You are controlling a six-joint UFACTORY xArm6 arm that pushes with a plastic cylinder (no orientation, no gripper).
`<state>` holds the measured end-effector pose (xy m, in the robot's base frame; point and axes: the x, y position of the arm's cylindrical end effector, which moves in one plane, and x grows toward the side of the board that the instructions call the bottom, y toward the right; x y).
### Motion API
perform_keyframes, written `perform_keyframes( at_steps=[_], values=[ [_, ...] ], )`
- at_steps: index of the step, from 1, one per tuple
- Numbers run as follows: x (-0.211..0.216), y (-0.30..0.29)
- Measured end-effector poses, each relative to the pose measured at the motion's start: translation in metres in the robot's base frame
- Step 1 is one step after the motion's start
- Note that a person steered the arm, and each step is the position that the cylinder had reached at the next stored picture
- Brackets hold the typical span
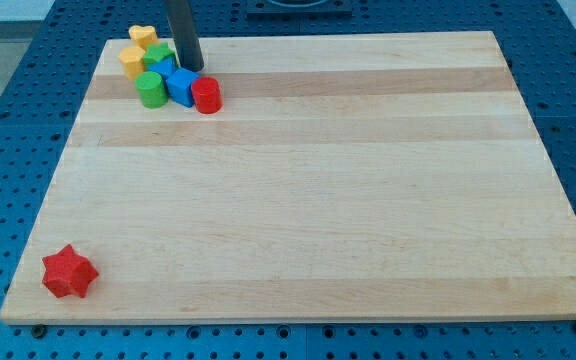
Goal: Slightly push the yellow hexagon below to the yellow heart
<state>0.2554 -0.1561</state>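
The yellow heart [143, 37] lies at the board's top left corner. The yellow hexagon [132, 59] sits just below and slightly left of it, close to or touching it. My tip [193, 68] comes down at the right of the block cluster, right of a green block [159, 55] and just above the blue block [180, 85]. The tip is about two block widths to the right of the yellow hexagon and does not touch it.
A green cylinder [150, 90] and a red cylinder [206, 95] flank the blue block in the cluster. A red star [69, 272] lies near the bottom left corner. The wooden board [318, 180] rests on a blue pegboard table.
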Motion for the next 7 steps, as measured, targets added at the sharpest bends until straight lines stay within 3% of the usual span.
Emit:
perform_keyframes(
  at_steps=[2, 3, 4, 5, 6, 7],
  values=[
    [-0.049, 0.008],
    [-0.039, 0.029],
    [0.009, 0.093],
    [0.108, 0.113],
    [0.193, 0.054],
    [0.179, -0.06]
  ],
)
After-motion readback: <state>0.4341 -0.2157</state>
